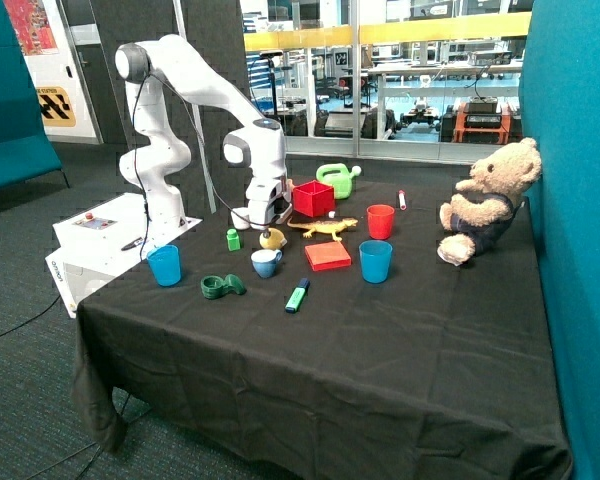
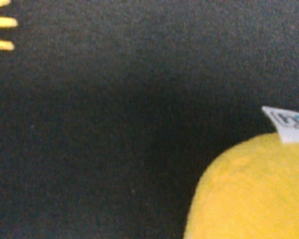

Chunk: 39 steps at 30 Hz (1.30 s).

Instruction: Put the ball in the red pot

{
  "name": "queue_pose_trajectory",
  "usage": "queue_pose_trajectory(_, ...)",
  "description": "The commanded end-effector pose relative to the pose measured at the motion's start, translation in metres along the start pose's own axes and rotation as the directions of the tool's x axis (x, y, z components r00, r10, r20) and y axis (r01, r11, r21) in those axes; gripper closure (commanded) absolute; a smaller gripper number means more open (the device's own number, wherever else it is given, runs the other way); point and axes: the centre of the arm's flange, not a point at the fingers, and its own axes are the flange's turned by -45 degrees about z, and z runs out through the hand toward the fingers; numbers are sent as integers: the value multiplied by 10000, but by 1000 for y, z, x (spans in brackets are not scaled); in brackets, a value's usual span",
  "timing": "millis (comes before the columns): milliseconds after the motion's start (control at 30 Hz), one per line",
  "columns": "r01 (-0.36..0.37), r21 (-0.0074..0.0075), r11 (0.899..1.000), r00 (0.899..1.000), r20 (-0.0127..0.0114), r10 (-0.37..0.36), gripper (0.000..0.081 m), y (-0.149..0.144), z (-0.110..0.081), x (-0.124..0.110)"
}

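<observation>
The gripper hangs right over the small, soft yellow ball on the black cloth; its grasp cannot be told. Bright red square pot sits just beyond. An off-centre descent could nudge the ball away.

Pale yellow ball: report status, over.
Gripper low over the small pale yellow ball on the black cloth. Bright red square pot close behind, no ball visible inside. Yellow lizard's tail between them.
</observation>
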Motion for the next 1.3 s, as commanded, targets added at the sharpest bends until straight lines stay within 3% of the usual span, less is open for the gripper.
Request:
queue_pose_trajectory(0, -45, -5, 10000, 10000, -38, 45, 0, 4, 6, -3)
queue_pose_trajectory(1000, 81, -6, 10000, 10000, -38, -81, 20, -1, 23, 6)
queue_pose_trajectory(1100, 13, -5, 10000, 10000, -38, -13, 211, -1, 23, 5)
queue_pose_trajectory(1200, -36, -5, 10000, 10000, -38, 36, 619, -1, 22, 3)
queue_pose_trajectory(1267, -80, -5, 10000, 10000, -38, 80, 761, 0, 22, 2)
